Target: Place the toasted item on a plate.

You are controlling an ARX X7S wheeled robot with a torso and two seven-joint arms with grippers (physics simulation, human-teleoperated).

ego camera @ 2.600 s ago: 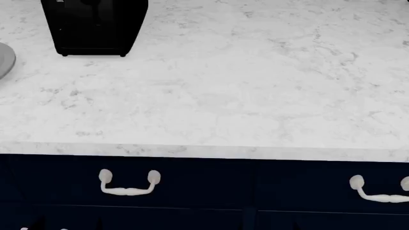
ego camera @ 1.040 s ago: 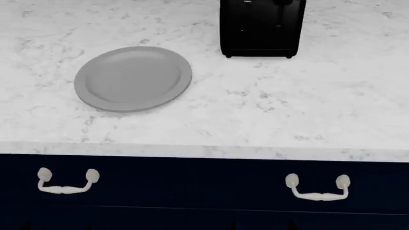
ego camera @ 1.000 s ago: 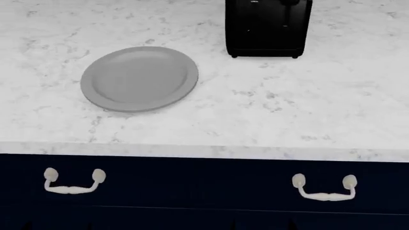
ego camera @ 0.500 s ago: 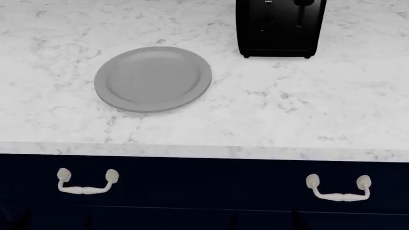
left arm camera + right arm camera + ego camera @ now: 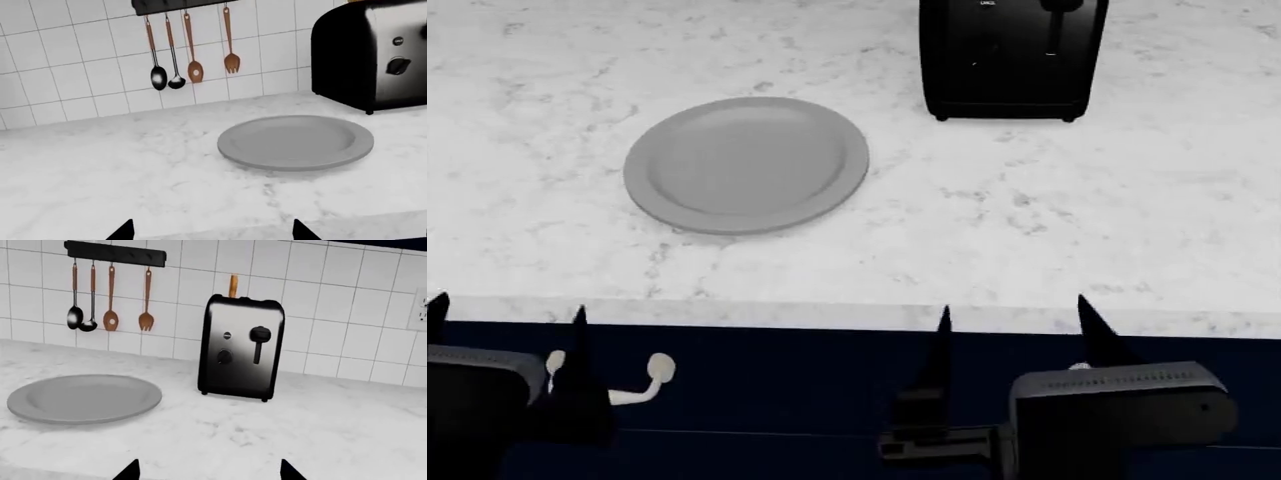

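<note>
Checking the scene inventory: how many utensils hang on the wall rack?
4, in a row under the black rack: a dark spoon, a dark ladle, a wooden slotted spoon and a wooden fork. None looks hidden.

My desk (image 5: 1121, 230) looks like polished white marble; the plate (image 5: 747, 165) is matt grey, the toaster (image 5: 241, 346) glossy black, wall tiles (image 5: 320, 300) smooth, glazed.

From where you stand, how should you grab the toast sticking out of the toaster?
Grip the toasted item by its exposed top edge, coming straight down from above. Only a narrow strip pokes upright out of the toaster slot; the rest is hidden inside. The right gripper, jaws open, looks nearer. Close across the thin faces, then lift straight up before moving to the plate.
</note>
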